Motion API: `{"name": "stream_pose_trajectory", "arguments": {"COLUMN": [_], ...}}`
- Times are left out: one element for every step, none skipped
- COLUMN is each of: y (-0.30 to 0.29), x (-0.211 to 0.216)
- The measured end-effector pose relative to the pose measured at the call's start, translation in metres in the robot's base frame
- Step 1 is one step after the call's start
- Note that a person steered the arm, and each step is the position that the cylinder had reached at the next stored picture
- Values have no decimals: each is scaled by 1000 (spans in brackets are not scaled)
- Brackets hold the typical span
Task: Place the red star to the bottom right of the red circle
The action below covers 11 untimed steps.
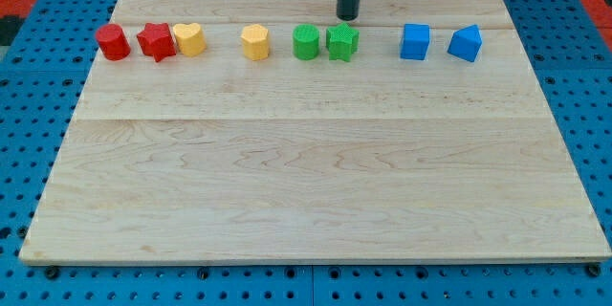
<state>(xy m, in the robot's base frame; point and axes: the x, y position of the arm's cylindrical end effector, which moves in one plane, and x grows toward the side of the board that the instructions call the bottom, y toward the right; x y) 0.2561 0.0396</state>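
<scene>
The red circle [113, 42] sits at the far left of a row of blocks near the view's top. The red star [156, 41] is right beside it on its right, at the same height, nearly touching. My tip [347, 16] is far to the right of both red blocks, just above the green star [342, 42] and apart from it.
The row continues rightwards with a yellow heart [190, 38] touching the red star, a yellow hexagon-like block [255, 42], a green cylinder [306, 42], a blue cube [415, 41] and a blue triangular block [466, 43]. The wooden board [306, 172] lies on a blue pegboard.
</scene>
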Motion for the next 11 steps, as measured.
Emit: {"name": "stream_pose_trajectory", "arguments": {"y": [-78,-161,-232,-254,-248,-248,-225,-182,-245,-257,-286], "x": [-9,-12,-12,-7,28,56,87,105,104,105,116]}}
